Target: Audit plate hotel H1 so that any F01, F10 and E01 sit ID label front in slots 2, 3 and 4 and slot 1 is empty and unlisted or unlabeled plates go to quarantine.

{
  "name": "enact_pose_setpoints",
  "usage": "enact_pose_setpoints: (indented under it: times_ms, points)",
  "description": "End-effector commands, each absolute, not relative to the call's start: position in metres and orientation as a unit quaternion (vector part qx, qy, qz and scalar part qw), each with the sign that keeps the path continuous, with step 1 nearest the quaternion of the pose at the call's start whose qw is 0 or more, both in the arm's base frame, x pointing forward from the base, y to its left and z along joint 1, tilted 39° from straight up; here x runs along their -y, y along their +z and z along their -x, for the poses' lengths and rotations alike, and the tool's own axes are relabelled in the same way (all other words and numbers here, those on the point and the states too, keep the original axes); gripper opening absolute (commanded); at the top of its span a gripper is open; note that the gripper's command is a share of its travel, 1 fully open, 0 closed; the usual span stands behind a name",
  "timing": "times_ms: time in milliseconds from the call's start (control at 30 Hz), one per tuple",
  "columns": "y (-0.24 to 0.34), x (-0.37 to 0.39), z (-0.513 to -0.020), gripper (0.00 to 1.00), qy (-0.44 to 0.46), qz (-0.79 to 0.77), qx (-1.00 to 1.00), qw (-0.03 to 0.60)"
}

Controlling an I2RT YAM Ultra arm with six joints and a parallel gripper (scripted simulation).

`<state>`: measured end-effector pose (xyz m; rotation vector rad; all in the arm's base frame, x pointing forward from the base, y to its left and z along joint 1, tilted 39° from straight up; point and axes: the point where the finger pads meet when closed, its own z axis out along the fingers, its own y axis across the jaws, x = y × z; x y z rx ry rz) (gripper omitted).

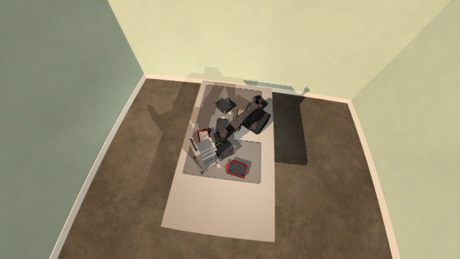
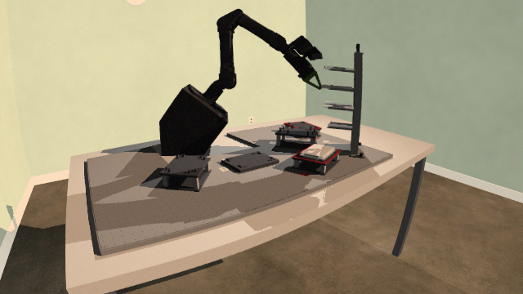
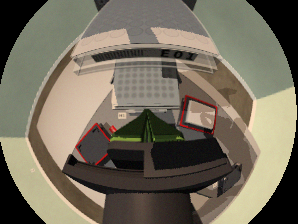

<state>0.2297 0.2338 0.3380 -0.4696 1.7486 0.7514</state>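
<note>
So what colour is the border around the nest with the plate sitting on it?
Red, clearest in the exterior view.

Room corner: pale yellow wall (image 2: 102,61) meets grey-green wall (image 2: 429,61); light baseboard (image 2: 470,181) along both. Floor (image 2: 368,253) brown, mottled. Beige table (image 2: 253,238) on dark legs (image 2: 409,202), casting a dark shadow; small white outlet (image 2: 251,120) low on the yellow wall.
</note>
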Motion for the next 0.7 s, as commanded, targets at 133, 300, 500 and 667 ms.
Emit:
enact_pose_setpoints:
  times_ms: [133,300,500,667]
  points:
    - [0.364,-0.234,-0.236,0.00,0.326,0.192,-0.723,0.578]
    - [0.369,-0.233,-0.236,0.00,0.328,0.191,-0.719,0.582]
    - [0.368,-0.237,-0.241,0.00,0.326,0.192,-0.723,0.579]
    - [0.374,-0.233,-0.239,0.00,0.327,0.188,-0.717,0.586]
